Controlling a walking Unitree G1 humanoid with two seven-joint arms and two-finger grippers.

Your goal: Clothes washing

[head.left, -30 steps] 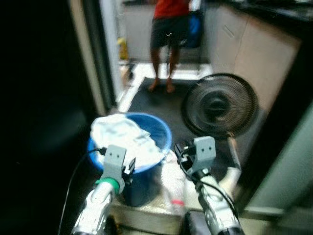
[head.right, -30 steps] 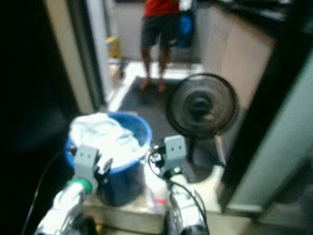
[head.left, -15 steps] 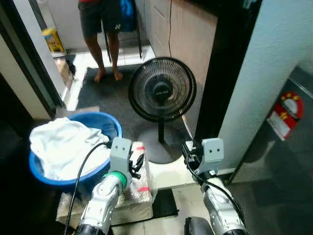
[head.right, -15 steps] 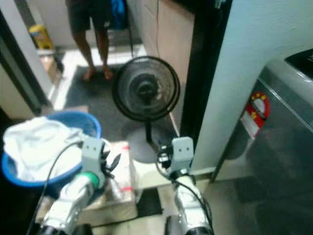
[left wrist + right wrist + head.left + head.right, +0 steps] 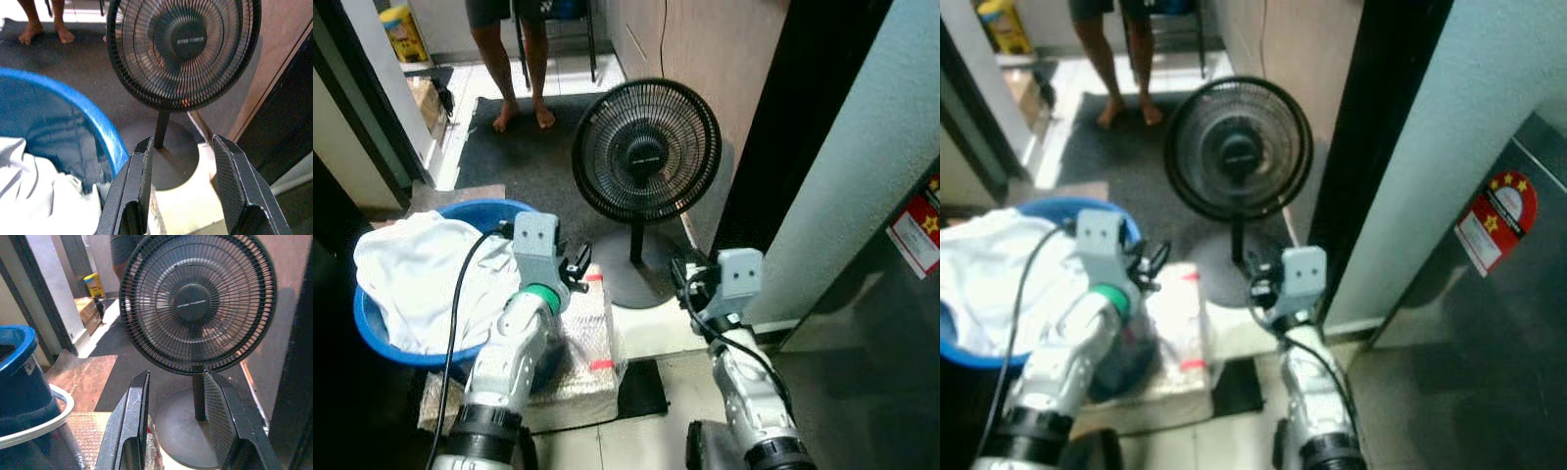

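Observation:
A blue basin point(image 5: 374, 335) heaped with white clothes point(image 5: 421, 274) stands at my left on a wrapped package point(image 5: 585, 345). My left gripper point(image 5: 576, 266) hovers open and empty just right of the basin rim; in the left wrist view the basin point(image 5: 93, 115) and the clothes point(image 5: 34, 196) lie beside its open fingers point(image 5: 142, 176). My right gripper point(image 5: 683, 282) is held open and empty in front of me, pointing at the fan's base. A grey washing machine point(image 5: 1489, 323) with a red sticker point(image 5: 1496, 221) stands at the far right.
A black pedestal fan point(image 5: 646, 149) stands on the floor straight ahead, at the near edge of a dark mat. A person's bare legs point(image 5: 519, 69) are beyond it. A yellow bottle point(image 5: 401, 29) sits far left. A pale wall point(image 5: 862, 186) and dark door frame close off the right side.
The camera has swung right and down, so the basin sits further left and the washing machine has come into view. My left gripper now reaches forward beside the basin rim.

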